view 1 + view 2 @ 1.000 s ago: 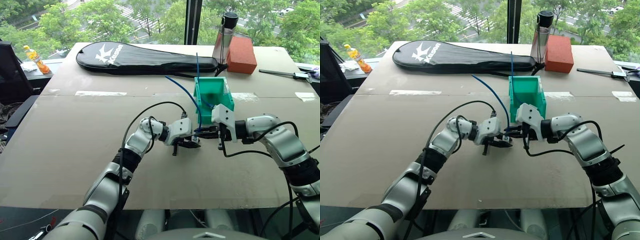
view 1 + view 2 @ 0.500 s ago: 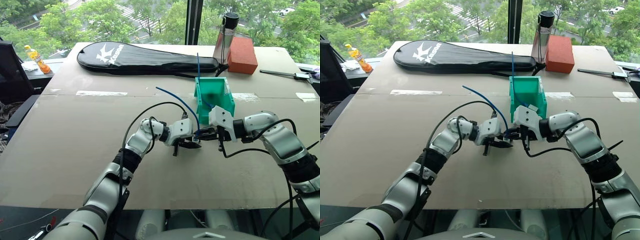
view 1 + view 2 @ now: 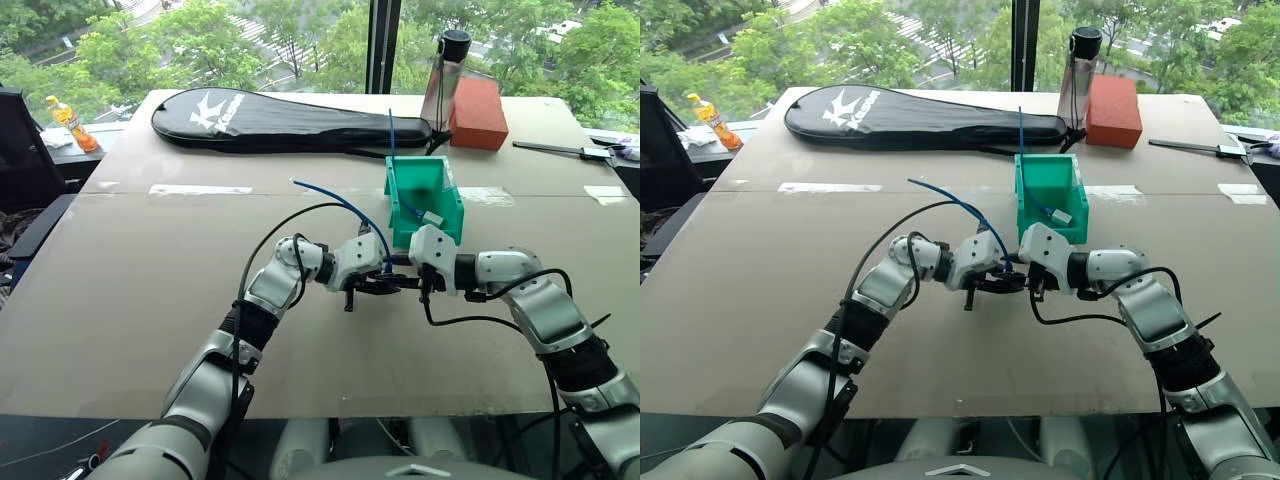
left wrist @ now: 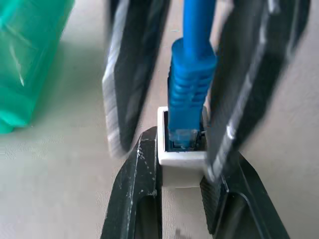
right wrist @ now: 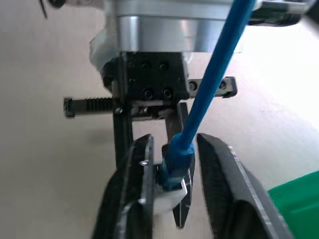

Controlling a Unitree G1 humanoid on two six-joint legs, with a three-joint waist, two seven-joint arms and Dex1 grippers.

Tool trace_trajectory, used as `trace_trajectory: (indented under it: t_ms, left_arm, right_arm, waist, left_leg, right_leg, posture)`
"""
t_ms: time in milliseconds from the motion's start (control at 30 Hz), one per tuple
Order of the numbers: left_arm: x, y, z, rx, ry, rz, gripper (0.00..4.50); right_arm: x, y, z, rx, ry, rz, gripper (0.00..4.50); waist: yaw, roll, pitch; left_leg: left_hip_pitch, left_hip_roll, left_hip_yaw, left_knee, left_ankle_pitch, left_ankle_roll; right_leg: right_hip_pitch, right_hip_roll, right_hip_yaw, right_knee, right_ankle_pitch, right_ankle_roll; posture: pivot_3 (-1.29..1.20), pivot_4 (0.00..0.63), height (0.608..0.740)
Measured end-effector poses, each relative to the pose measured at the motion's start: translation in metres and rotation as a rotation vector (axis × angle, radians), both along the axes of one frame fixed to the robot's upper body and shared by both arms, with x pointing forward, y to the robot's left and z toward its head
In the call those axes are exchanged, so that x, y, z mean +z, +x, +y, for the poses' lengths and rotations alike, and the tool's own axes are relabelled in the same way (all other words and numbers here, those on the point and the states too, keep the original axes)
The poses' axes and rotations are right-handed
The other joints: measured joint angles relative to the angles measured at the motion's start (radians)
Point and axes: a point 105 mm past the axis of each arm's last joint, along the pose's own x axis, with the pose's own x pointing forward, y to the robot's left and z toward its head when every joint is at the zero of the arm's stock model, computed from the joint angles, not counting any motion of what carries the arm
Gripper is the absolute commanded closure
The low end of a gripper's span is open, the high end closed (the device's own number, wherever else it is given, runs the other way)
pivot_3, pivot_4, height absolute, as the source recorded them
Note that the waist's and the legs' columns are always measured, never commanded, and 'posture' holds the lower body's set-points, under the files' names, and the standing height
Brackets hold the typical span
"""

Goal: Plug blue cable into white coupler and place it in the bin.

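Blue cable (image 4: 191,74) sits plugged into the white coupler (image 4: 180,158), centre frame, clamped by the left gripper (image 4: 182,172). Right gripper (image 5: 174,172) stands parted around the plug. Bin (image 3: 430,215) placement remains.

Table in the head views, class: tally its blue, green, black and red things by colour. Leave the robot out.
Blue: 2, cable and cord
Green: 1, bin
Black: 2, racket cover and caliper
Red: 1, block
Total: 6
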Motion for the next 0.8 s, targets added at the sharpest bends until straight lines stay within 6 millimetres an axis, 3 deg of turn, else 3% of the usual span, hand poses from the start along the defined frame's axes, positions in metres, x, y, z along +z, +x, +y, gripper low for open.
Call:
trace_trajectory:
  t_ms: [33,67,167,267,333,400,533,633,733,767,800]
  left_arm:
    - [0.001,0.000,0.000,0.003,-0.005,0.002,4.08]
    - [0.008,0.001,0.000,0.016,-0.025,0.003,4.08]
    - [0.041,0.011,-0.002,0.131,-0.124,0.129,4.08]
    - [0.080,0.025,-0.013,0.208,-0.163,0.212,4.08]
    - [0.112,0.038,-0.023,0.262,-0.185,0.211,4.08]
    - [0.124,0.046,-0.029,0.297,-0.194,0.228,4.08]
    - [0.115,0.066,-0.051,0.401,-0.160,0.350,4.08]
    - [0.111,0.080,-0.065,0.467,-0.118,0.354,4.08]
    - [0.102,0.085,-0.075,0.486,-0.093,0.332,4.08]
    - [0.097,0.086,-0.078,0.492,-0.080,0.325,4.08]
    - [0.094,0.087,-0.079,0.497,-0.072,0.324,4.08]
  right_arm:
    - [0.002,0.000,-0.001,-0.006,0.005,-0.005,2.10]
    - [0.017,0.000,-0.006,-0.029,0.031,-0.048,1.37]
    - [0.076,-0.027,-0.023,-0.094,0.265,-0.146,1.37]
    - [0.100,-0.056,-0.039,-0.163,0.369,-0.185,1.37]
    - [0.100,-0.070,-0.052,-0.262,0.348,-0.199,1.37]
    - [0.095,-0.077,-0.061,-0.336,0.304,-0.197,1.37]
    - [0.070,-0.088,-0.083,-0.498,0.221,-0.135,1.37]
    - [0.050,-0.097,-0.112,-0.670,0.156,-0.085,1.37]
    - [0.045,-0.099,-0.130,-0.761,0.174,-0.064,0.62]
    - [0.044,-0.097,-0.137,-0.788,0.177,-0.055,0.11]
    - [0.043,-0.097,-0.140,-0.787,0.179,-0.047,0.03]
  waist:
    - [0.001,0.000,0.000]
    - [0.002,0.000,0.000]
    - [0.011,0.000,0.000]
    - [0.018,-0.001,0.001]
    - [0.023,-0.002,0.001]
    - [0.015,-0.002,0.001]
    - [0.014,-0.004,0.003]
    - [0.006,-0.005,0.004]
    - [0.000,-0.005,0.004]
    - [0.000,-0.006,0.004]
    - [0.001,-0.006,0.004]
  left_leg:
    - [0.000,0.000,0.000,0.000,0.000,0.000]
    - [0.000,0.000,0.000,0.000,0.000,0.000]
    - [-0.003,0.000,-0.004,0.000,0.000,0.000]
    - [-0.005,-0.001,-0.007,0.000,0.000,0.000]
    - [-0.004,-0.002,-0.006,0.001,0.000,0.000]
    - [-0.001,-0.002,-0.003,0.000,0.000,0.000]
    - [-0.002,-0.002,-0.005,0.000,0.000,0.000]
    - [-0.002,-0.003,-0.003,0.000,0.000,0.000]
    - [0.000,-0.002,0.000,-0.001,0.000,0.000]
    - [0.000,-0.002,0.000,-0.001,0.000,0.000]
    - [0.000,-0.002,0.000,-0.001,0.000,0.000]
  right_leg:
    - [0.000,0.000,0.000,0.000,0.000,0.000]
    - [0.000,0.000,0.000,-0.001,0.000,0.000]
    - [0.001,-0.001,-0.004,-0.003,0.000,0.001]
    - [0.001,-0.001,-0.007,-0.004,0.000,0.001]
    - [0.002,-0.001,-0.006,-0.005,-0.001,0.002]
    - [0.003,-0.001,-0.004,-0.005,-0.003,0.005]
    - [0.003,0.000,-0.005,-0.004,-0.004,0.006]
    - [0.002,0.000,-0.002,-0.004,-0.004,0.006]
    - [0.002,0.001,0.001,-0.004,-0.004,0.006]
    - [0.002,0.001,0.001,-0.004,-0.004,0.006]
    - [0.002,0.001,0.001,-0.004,-0.004,0.005]
  posture:
    - [0.00,0.150,0.740]
    - [0.00,0.150,0.740]
    - [0.00,0.150,0.740]
    - [0.00,0.150,0.740]
    - [0.00,0.150,0.740]
    - [0.00,0.150,0.740]
    - [0.00,0.150,0.740]
    - [0.00,0.150,0.740]
    - [0.00,0.150,0.740]
    - [0.00,0.150,0.740]
    - [0.00,0.150,0.740]
